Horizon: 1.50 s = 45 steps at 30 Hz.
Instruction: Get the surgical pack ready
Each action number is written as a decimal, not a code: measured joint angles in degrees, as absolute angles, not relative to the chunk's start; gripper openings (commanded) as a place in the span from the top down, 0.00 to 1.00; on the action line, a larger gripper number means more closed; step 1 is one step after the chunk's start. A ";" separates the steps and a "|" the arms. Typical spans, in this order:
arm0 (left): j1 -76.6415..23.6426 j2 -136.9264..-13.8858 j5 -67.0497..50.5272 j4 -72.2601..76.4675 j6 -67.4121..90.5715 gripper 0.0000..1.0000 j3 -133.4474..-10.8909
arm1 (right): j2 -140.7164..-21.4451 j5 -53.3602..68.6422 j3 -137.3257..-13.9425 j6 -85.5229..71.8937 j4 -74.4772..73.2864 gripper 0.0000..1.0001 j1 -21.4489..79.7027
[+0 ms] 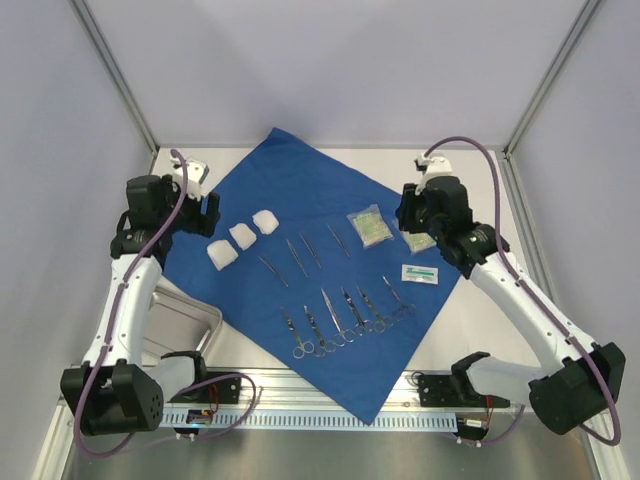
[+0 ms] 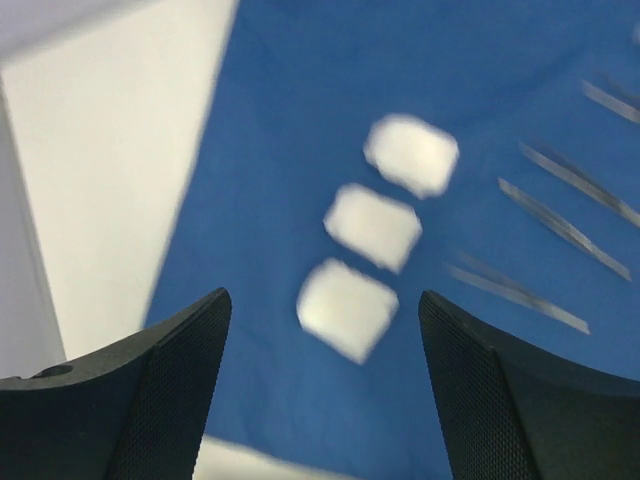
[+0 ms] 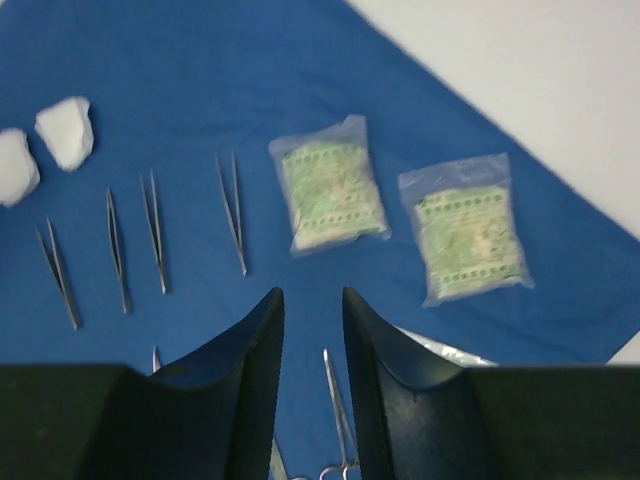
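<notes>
Lying spread flat in a diamond shape over the middle of the table [image 1: 450,335], the surgical pack [image 1: 300,190] is seen from the top view. Three gauze pads [image 1: 240,236], rows of tweezers [image 1: 300,252] and scissors [image 1: 345,318], and two green packets [image 1: 368,227] are laid out on it. A steel tray [image 1: 190,315] is set near its left edge. The left gripper [image 1: 208,212] is held over the drape's left corner, the right gripper [image 1: 408,212] over its right side.

From the left wrist, the fingers [image 2: 180,390] are seen spread wide, released, above the pads on the blue fabric.

From the right wrist, the fingers [image 3: 250,380] are parted by only a narrow gap, with nothing grasped, above the drape just near of the packets.
</notes>
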<state>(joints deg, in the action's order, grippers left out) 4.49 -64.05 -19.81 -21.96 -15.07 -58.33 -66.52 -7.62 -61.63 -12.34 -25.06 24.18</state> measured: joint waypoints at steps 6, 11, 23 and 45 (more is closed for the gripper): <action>4.49 -59.40 -13.28 -46.63 -18.61 0.05 -59.22 | -71.99 -8.91 -63.99 -15.31 -37.56 0.68 36.42; 8.43 -51.31 0.45 -57.17 -20.01 0.02 -55.99 | -76.01 -9.72 -63.96 -18.83 -41.60 0.66 48.10; 11.27 -40.77 12.29 -66.72 -20.73 0.00 -47.18 | -93.82 -6.55 -72.10 -21.34 -39.22 0.66 58.19; 12.53 -45.84 9.26 -67.05 -18.02 0.00 -50.39 | -133.58 -5.34 -111.85 -13.82 -43.13 0.64 58.17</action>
<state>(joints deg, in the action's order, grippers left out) 12.53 -45.84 9.26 -67.05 -18.02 -50.39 -133.58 -5.34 -111.85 -13.82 -43.13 58.17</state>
